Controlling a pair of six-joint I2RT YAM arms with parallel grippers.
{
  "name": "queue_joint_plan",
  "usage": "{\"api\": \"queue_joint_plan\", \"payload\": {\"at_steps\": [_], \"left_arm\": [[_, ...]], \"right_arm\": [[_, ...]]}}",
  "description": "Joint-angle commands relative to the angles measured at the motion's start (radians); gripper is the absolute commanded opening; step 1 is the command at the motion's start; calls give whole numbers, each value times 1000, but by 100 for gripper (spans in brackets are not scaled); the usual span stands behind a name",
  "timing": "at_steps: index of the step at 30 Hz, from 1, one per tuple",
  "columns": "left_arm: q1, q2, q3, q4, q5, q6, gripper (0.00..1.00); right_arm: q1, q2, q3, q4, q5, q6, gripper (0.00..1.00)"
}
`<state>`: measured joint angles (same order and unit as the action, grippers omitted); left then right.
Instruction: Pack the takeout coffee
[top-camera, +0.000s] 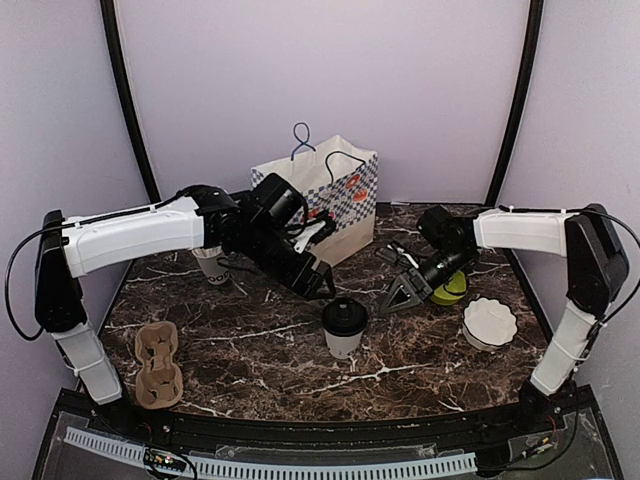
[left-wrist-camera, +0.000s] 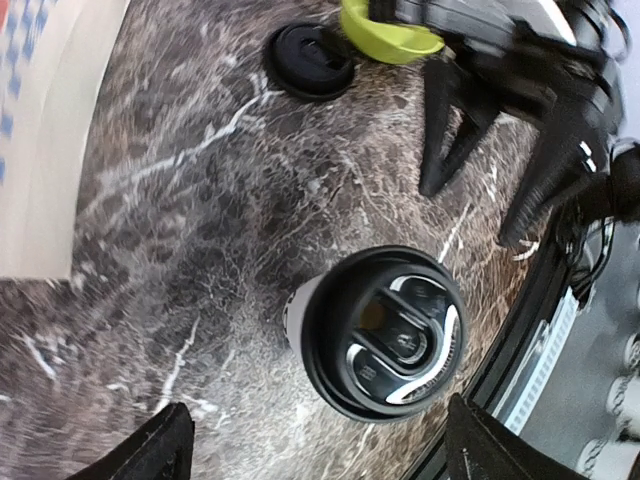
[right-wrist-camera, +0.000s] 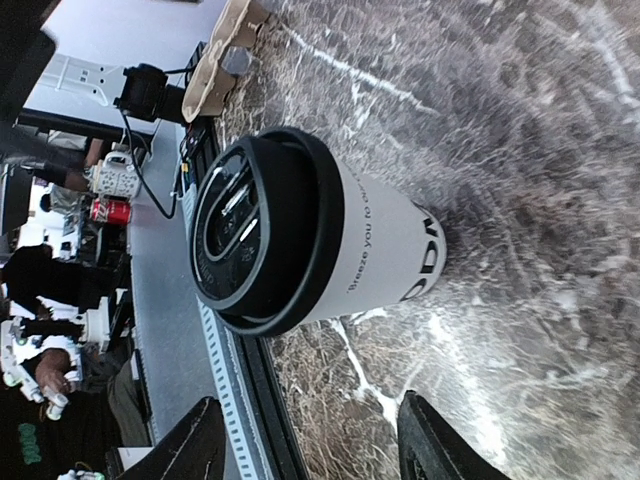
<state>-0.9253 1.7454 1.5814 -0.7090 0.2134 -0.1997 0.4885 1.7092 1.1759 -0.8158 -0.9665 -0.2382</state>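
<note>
The dark marble-patterned table (top-camera: 250, 350) carries everything. At its back stands a white paper carrier bag with a blue checked panel (top-camera: 335, 195), upright with its handles raised; how wide its mouth gapes cannot be told. The left arm stretches across in front of it. A brown moulded-pulp cup carrier (top-camera: 157, 362) lies near the front left, well apart from the cups.

Of the takeout coffee, one white paper cup with black lettering and a round black plastic lid (top-camera: 344, 325) stands upright mid-table, between the two grippers and touched by neither. A second white paper cup (top-camera: 212, 266) stands at the back left, partly hidden behind the left arm, so its top cannot be seen.

The left gripper (left-wrist-camera: 322, 452) hangs above and just behind the lidded cup, spread wide and empty. The right gripper (right-wrist-camera: 305, 430), on the cup's right and aimed at its side, is likewise spread with nothing between its fingers.

A lime-green bowl (top-camera: 452, 288) sits just behind the right gripper, and a loose black lid (left-wrist-camera: 310, 60) lies flat beside it.

The likeliest trouble is both grippers converging on one cup: they are near each other and could clash. A tall, light cup would probably tip if one finger struck it before the other. Too hard a squeeze could buckle the paper wall or pop the lid. The bag's handles might also snag a cup being lowered in.
</note>
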Motion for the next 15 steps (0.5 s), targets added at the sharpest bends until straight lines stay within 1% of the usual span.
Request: {"api": "queue_joint_plan", "payload": {"at_steps": [1,3,6,15], "left_arm": [[16,-63,-160,280,124,-211,88],[22,-65,-190,323,124,-246,87],[27,-52,-223,373,131,-258,86],[27,-12,-268,393,156,-279,79]], "right_arm": [[44,47,18,-14,-41,-8,60],[51,59,22,-15,-37,-5,62],[56,72,28,-23,-36,-8,62],[80,111,81,-80,-80,-72,64]]}}
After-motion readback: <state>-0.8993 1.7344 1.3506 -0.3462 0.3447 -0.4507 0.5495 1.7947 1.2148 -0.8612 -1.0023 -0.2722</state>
